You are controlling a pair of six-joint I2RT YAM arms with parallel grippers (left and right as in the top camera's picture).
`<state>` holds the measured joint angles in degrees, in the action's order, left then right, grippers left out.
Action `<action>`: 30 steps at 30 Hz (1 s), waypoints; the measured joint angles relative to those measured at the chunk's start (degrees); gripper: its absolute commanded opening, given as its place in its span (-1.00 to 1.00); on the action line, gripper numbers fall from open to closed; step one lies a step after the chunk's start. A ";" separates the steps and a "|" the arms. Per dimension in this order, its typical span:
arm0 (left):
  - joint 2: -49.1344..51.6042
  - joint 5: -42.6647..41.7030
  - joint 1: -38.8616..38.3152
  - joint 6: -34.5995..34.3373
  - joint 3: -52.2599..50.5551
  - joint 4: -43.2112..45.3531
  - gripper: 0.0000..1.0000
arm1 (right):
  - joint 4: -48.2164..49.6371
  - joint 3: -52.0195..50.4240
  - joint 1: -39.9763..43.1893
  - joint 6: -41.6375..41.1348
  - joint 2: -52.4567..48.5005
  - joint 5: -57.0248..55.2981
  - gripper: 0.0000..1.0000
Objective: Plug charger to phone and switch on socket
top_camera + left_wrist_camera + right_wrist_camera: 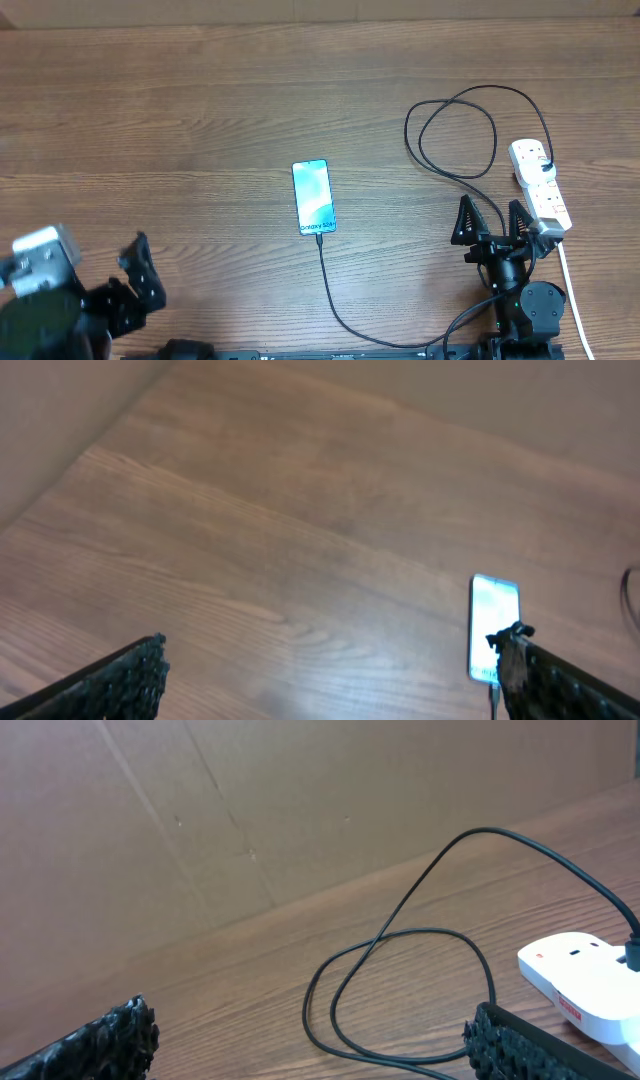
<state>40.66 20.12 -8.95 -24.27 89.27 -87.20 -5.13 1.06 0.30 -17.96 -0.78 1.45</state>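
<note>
The phone (pixel 313 196) lies flat mid-table, its teal screen lit. The black charger cable (pixel 335 305) meets its bottom edge, runs along the near edge of the table and loops (pixel 455 125) up to the white socket strip (pixel 540 185) at the right. My right gripper (pixel 493 218) is open and empty, just left of the strip's near end. My left gripper (pixel 140 275) is open and empty at the near left. The left wrist view shows the phone (pixel 492 622) beside its right finger. The right wrist view shows the cable loop (pixel 400 990) and the strip's end (pixel 585 975).
The strip's thick white cord (pixel 572 300) runs toward the near right edge. A cardboard wall (pixel 250 810) stands behind the table in the right wrist view. Wooden tabletop (pixel 180 130) surrounds the objects.
</note>
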 measured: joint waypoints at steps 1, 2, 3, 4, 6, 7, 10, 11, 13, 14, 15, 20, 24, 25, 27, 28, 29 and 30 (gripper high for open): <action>-2.49 -0.09 0.59 -0.07 -2.97 2.32 0.99 | 0.00 0.00 -0.02 0.00 0.00 0.00 1.00; -5.07 -0.20 1.16 -0.24 -6.19 4.66 0.99 | 0.02 0.00 0.00 0.00 0.00 0.00 1.00; -7.78 -0.26 1.70 -0.28 -9.60 6.75 0.99 | 0.00 0.00 0.00 0.00 0.00 0.02 1.00; -10.29 -0.46 2.23 -0.35 -12.92 8.85 0.99 | 0.00 0.00 0.00 0.00 0.00 0.02 1.00; -15.45 -0.98 3.32 -0.68 -20.06 13.22 0.99 | -0.02 0.00 -0.02 0.02 0.00 0.00 0.99; -18.12 -1.33 3.89 -0.76 -24.02 15.45 0.99 | 0.00 0.00 -0.02 0.02 0.00 0.02 1.00; -24.81 -2.34 4.90 -0.94 -34.77 22.10 0.99 | 0.02 0.00 0.00 -0.02 0.00 0.02 1.00; -27.04 -2.75 5.14 -1.05 -38.77 24.52 0.99 | 0.00 0.00 0.00 0.00 0.00 0.00 1.00; -31.04 -3.96 5.57 -1.09 -46.66 30.64 0.99 | 0.00 0.00 -0.02 0.00 0.00 0.02 1.00; -32.65 -4.52 5.64 -1.18 -50.27 33.90 0.99 | -0.02 0.00 0.00 0.00 0.00 0.04 1.00; -33.99 -4.98 5.68 -1.18 -53.31 36.59 0.99 | 0.00 0.00 0.00 0.00 0.00 0.02 1.00; -38.62 -7.43 5.68 -1.33 -69.02 53.42 0.99 | 0.00 0.00 0.00 0.00 0.00 0.00 1.00; -39.52 -8.26 5.68 -1.33 -78.49 65.59 0.99 | -0.02 0.00 -0.02 0.00 0.00 0.02 1.00; -39.54 -8.33 5.68 -1.33 -80.48 68.78 0.99 | -0.02 0.00 0.00 -0.02 0.00 0.02 1.00; -39.65 -8.26 5.68 -1.31 -83.08 73.42 0.99 | -0.02 0.00 0.00 0.00 0.00 0.02 1.00; -39.65 -8.09 5.68 -1.31 -84.24 75.93 0.99 | 0.00 0.00 -0.02 0.00 0.00 0.00 1.00; -39.69 -7.87 5.68 -1.31 -85.07 77.68 0.99 | 0.00 0.00 -0.02 0.00 0.00 0.02 1.00; -39.69 -7.69 5.68 -1.29 -85.88 79.21 0.99 | -0.07 0.00 0.00 0.00 0.00 0.00 1.00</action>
<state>0.97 12.43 -3.27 -25.56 3.40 -7.99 -5.19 1.06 0.30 -17.96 -0.78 1.45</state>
